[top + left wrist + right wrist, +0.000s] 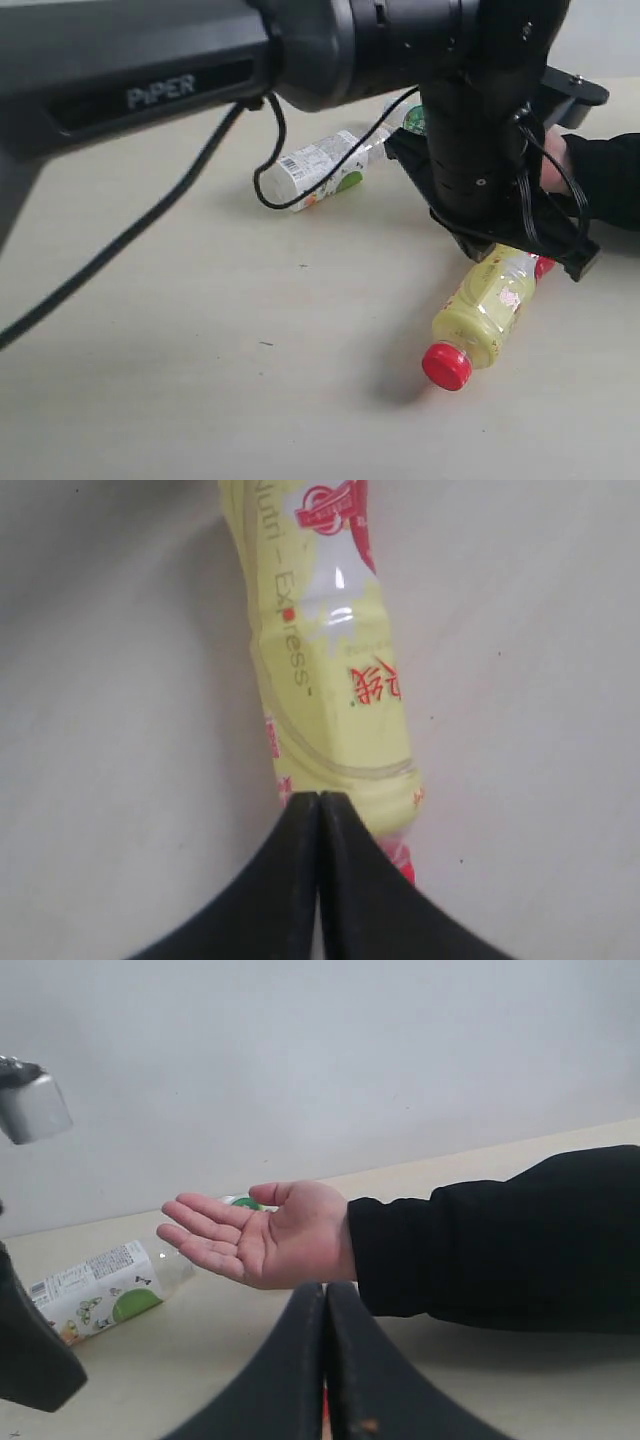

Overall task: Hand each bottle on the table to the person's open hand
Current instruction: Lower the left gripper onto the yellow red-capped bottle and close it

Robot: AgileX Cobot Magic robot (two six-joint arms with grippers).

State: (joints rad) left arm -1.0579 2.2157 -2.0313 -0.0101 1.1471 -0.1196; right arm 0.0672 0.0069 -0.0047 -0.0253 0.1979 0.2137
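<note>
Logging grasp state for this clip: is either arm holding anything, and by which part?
Nothing is held. The left fingers are shut together over the yellow bottle; the right fingers are shut on nothing.

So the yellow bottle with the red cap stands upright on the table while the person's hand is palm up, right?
No: the yellow bottle lies on its side, as the exterior view shows; the red cap and palm-up hand are right.

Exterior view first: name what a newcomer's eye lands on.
A big black arm fills the top of the exterior view; a red-capped yellow bottle lies on the table at its lower right. In the right wrist view, the person's open hand is palm up, empty.
</note>
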